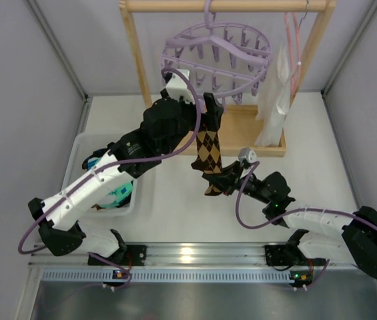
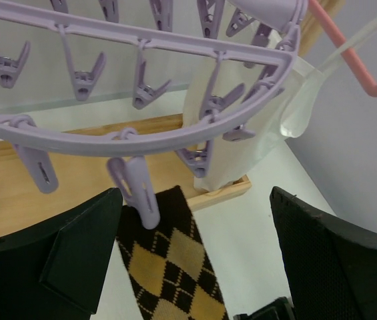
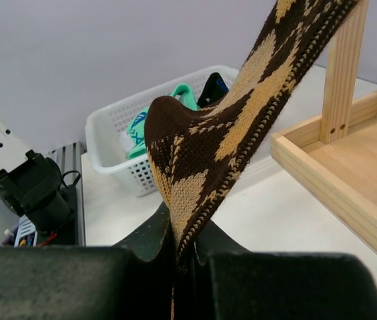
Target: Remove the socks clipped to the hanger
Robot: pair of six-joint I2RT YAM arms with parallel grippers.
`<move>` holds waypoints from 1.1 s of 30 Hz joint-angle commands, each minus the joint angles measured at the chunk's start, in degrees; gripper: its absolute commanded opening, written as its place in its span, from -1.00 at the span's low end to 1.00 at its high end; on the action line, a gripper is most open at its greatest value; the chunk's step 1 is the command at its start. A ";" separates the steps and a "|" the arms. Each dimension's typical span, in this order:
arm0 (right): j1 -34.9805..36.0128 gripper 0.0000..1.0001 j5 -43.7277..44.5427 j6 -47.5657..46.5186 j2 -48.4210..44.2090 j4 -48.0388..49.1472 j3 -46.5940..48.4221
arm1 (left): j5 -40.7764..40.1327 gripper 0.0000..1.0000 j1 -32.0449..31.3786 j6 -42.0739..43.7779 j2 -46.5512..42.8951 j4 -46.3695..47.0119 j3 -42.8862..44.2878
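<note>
The lavender ring hanger (image 1: 218,60) hangs from the wooden rack's top bar. One brown-black diamond-check sock (image 1: 208,150) hangs from a clip peg (image 2: 137,190) at its near rim. My left gripper (image 1: 201,110) is open just below the rim, its fingers (image 2: 68,250) either side of the peg and sock top (image 2: 168,260). My right gripper (image 1: 223,181) is shut on the sock's lower end (image 3: 205,157) and holds it taut. Teal and black socks (image 3: 175,107) lie in the white basket (image 1: 81,150).
The wooden rack (image 1: 131,60) with its base tray (image 1: 255,137) stands at the back. A pink wire hanger (image 1: 295,47) carries a white cloth (image 1: 275,100) at the right. The white basket sits at the left, under my left arm.
</note>
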 commanded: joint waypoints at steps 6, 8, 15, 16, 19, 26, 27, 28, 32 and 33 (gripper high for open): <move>0.93 -1.00 -1.49 -0.38 -2.85 1.05 -1.03 | 13.27 0.91 7.33 -0.67 -2.34 6.45 -3.90; 0.93 -1.00 -1.57 -0.29 -3.12 1.14 -1.30 | 16.51 0.89 8.13 -1.20 -2.16 8.29 -5.22; 0.93 -1.00 -2.01 -0.64 -4.79 0.79 -2.09 | 21.97 0.59 10.42 -2.69 -1.11 12.52 -7.60; 1.02 -1.00 -1.93 -0.73 -5.05 0.53 -2.09 | 22.41 0.58 10.60 -3.21 -0.93 12.87 -7.78; 0.93 -1.00 -2.28 -0.73 -5.75 0.26 -2.09 | 24.61 0.57 11.39 -4.09 -0.50 15.50 -9.00; 0.93 -1.00 -2.10 -1.17 -6.11 -0.70 -2.09 | 28.83 0.46 11.56 -6.29 1.35 17.18 -8.48; 0.93 -1.00 -2.10 -1.17 -6.11 -0.79 -2.09 | 28.84 0.44 11.48 -6.38 1.18 17.18 -8.57; 1.02 -1.00 -2.01 -1.17 -6.11 -0.88 -2.18 | 28.92 0.37 11.48 -6.73 0.92 17.18 -8.57; 1.02 -1.00 -1.40 -1.61 -5.93 -1.32 -2.18 | 22.72 0.38 10.51 -6.91 -2.16 17.09 -11.02; 0.93 -1.00 -1.48 -1.70 -6.02 -1.14 -2.18 | 20.16 0.39 10.25 -7.43 -4.25 17.09 -11.99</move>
